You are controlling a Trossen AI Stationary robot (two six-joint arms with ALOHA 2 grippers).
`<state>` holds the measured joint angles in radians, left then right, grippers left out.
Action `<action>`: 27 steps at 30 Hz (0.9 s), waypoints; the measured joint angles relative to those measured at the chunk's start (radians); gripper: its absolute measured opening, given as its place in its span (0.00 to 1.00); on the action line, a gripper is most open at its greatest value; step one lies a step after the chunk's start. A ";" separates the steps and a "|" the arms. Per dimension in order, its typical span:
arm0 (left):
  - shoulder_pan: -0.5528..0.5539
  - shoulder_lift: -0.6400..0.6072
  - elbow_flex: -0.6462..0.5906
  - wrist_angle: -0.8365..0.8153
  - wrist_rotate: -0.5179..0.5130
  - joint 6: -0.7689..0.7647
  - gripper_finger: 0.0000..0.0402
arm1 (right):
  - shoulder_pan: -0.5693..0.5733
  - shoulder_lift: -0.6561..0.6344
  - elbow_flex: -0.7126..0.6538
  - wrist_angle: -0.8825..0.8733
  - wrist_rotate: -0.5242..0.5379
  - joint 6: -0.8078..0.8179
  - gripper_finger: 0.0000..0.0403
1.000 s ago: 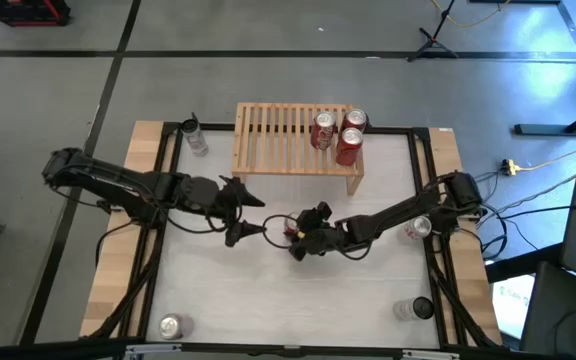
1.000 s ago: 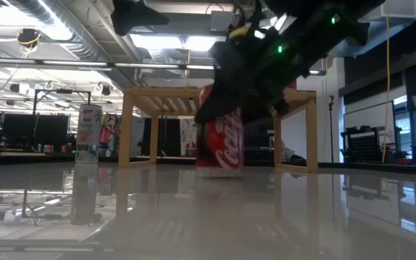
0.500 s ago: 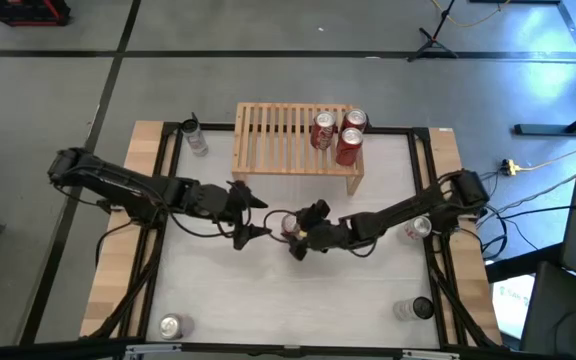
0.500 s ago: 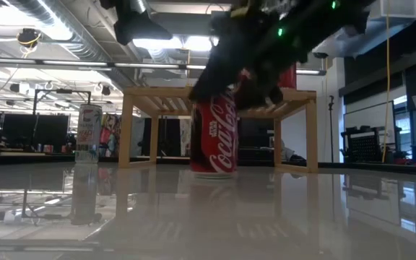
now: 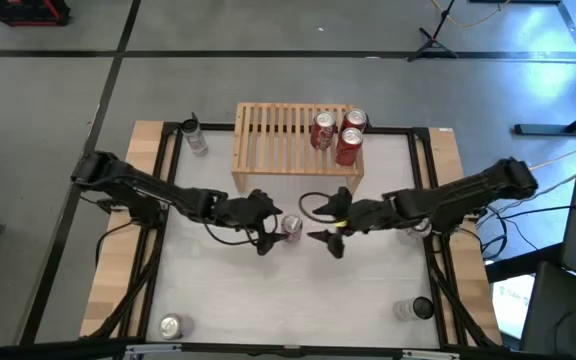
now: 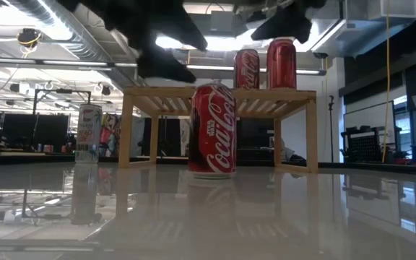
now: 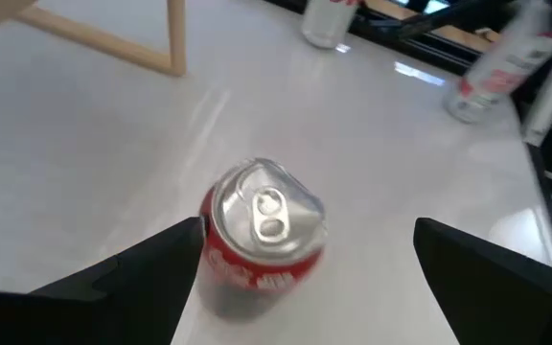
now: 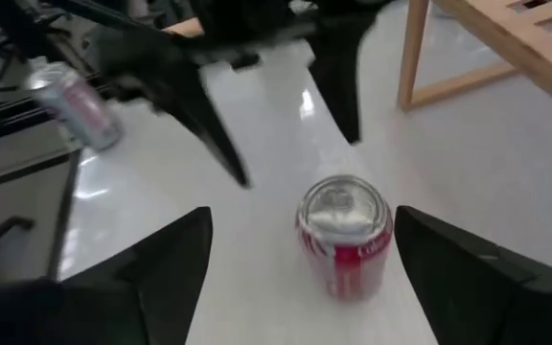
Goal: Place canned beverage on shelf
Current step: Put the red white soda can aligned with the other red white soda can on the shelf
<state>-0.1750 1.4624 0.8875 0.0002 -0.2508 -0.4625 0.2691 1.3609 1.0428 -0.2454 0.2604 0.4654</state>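
Observation:
A red cola can [image 5: 291, 225] stands upright on its base on the white table, in front of the shelf [image 5: 293, 140]; it also shows in the low view [image 6: 211, 130]. The light-wood shelf carries three red cans [image 5: 340, 134] on its slatted top. My left gripper [image 5: 271, 230] is open just left of the can, and the can [image 7: 262, 235] stands at its fingertips, between them, nearer one finger. My right gripper [image 5: 333, 222] is open and empty a little to the right of the can [image 8: 345, 235].
A silver can [image 5: 196, 138] stands at the far left beside the shelf, another [image 5: 171, 326] at the near left, one [image 5: 416, 228] under my right arm, and a silver-white can [image 5: 411, 309] at the near right. White tabletop [image 5: 298, 290] lies in front of the grippers.
My right gripper has let go of the red can, opened and drawn back toward the table's right edge. The can now stands free and upright on the table. My left gripper has gone toward the right, up to the can, with its fingers open.

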 joint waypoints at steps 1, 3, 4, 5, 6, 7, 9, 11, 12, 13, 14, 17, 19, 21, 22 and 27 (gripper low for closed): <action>0.004 0.018 0.000 0.021 -0.009 0.000 0.93 | 0.000 -0.019 0.000 -0.015 -0.011 0.001 0.78; 0.015 0.052 0.001 0.068 -0.023 0.003 0.93 | 0.000 -0.053 0.000 -0.039 -0.021 0.002 0.78; 0.021 0.068 0.001 0.081 -0.029 0.007 0.93 | 0.002 -0.064 0.000 -0.045 -0.028 0.002 0.78; 0.029 0.084 0.001 0.094 -0.029 0.011 0.93 | 0.008 -0.074 0.000 -0.049 -0.029 0.003 0.78; 0.035 0.099 0.001 0.102 -0.029 0.016 0.93 | 0.014 -0.080 0.000 -0.053 -0.028 0.003 0.78; 0.040 0.113 0.001 0.112 -0.028 0.020 0.93 | 0.018 -0.081 0.000 -0.055 -0.026 0.003 0.78; 0.050 0.137 0.001 0.139 0.000 0.021 0.93 | 0.032 -0.081 0.000 -0.055 -0.018 0.003 0.78; 0.056 0.165 0.002 0.156 0.008 0.021 0.93 | 0.047 -0.081 0.000 -0.060 -0.016 0.004 0.78; 0.058 0.178 0.002 0.153 0.008 0.021 0.93 | 0.052 -0.081 0.000 -0.061 -0.008 0.005 0.79; 0.059 0.191 0.002 0.152 0.009 0.025 0.93 | 0.059 -0.081 0.000 -0.065 0.006 0.010 0.79; 0.060 0.202 0.002 0.155 0.010 0.026 0.93 | 0.066 -0.081 0.000 -0.069 0.025 0.021 0.79; 0.063 0.219 0.002 0.156 0.021 0.027 0.92 | 0.074 -0.081 -0.001 -0.066 0.078 0.030 0.79; 0.063 0.221 0.002 0.152 0.025 0.026 0.89 | 0.072 -0.081 -0.001 -0.066 0.087 0.030 0.79; 0.063 0.221 0.002 0.152 0.026 0.023 0.84 | 0.071 -0.081 -0.001 -0.068 0.068 0.041 0.79; 0.065 0.221 0.002 0.152 0.028 0.023 0.80 | 0.071 -0.081 -0.001 -0.069 0.064 0.049 0.79; 0.088 0.221 0.009 0.147 0.096 0.006 0.68 | 0.072 -0.081 -0.001 -0.064 0.028 0.085 0.79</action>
<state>-0.0871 1.6830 0.8967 0.1476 -0.1547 -0.4564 0.3408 1.2794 1.0420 -0.3095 0.2879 0.5507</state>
